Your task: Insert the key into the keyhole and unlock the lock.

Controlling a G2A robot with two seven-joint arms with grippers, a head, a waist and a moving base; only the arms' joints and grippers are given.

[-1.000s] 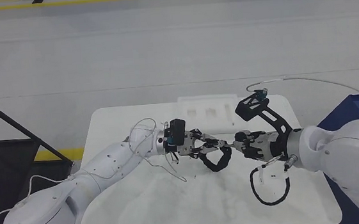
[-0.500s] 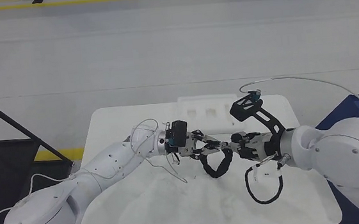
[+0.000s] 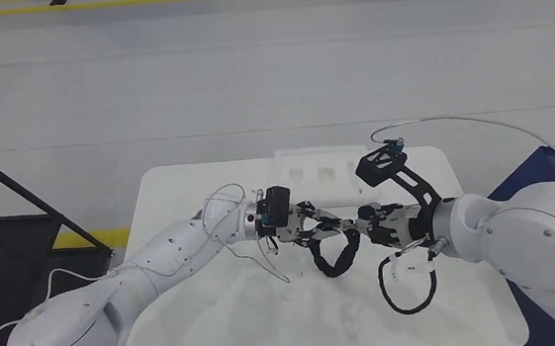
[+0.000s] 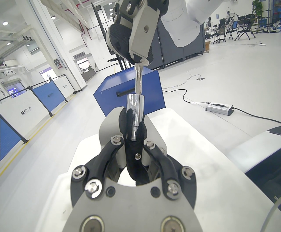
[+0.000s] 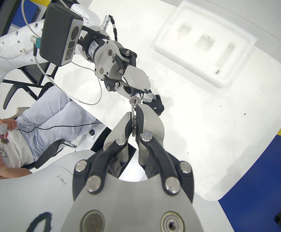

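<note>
Moving closer to the lock (image 4: 135, 109) was the main change. In the top view the right gripper (image 5: 135, 114) had slid toward the left of the frame over the last second, and its raised wrist bracket had swung with it. During the final half second almost nothing moved. The black cable loop (image 3: 337, 257) hanging just below the middle of that frame had only settled slightly.

The left gripper (image 4: 131, 125) was clamped on the lock's dark body, with the chrome cylinder standing out beyond its pads at the centre of the left wrist view. The right gripper was pinched tight on the bow of the key (image 4: 138, 81). The blade ran down from the upper middle of that view to meet the cylinder's end.

In the right wrist view the keyhole (image 5: 134, 100) sat just above the middle of the frame, with the key's tip touching the lower edge of the cylinder face. Whether the blade had entered the slot could not be told.

Judged from this, the approach looked finished and alignment was under way. Insertion and the unlocking turn were probably still to do, and a small tilt error could have jammed the tip against the face.
</note>
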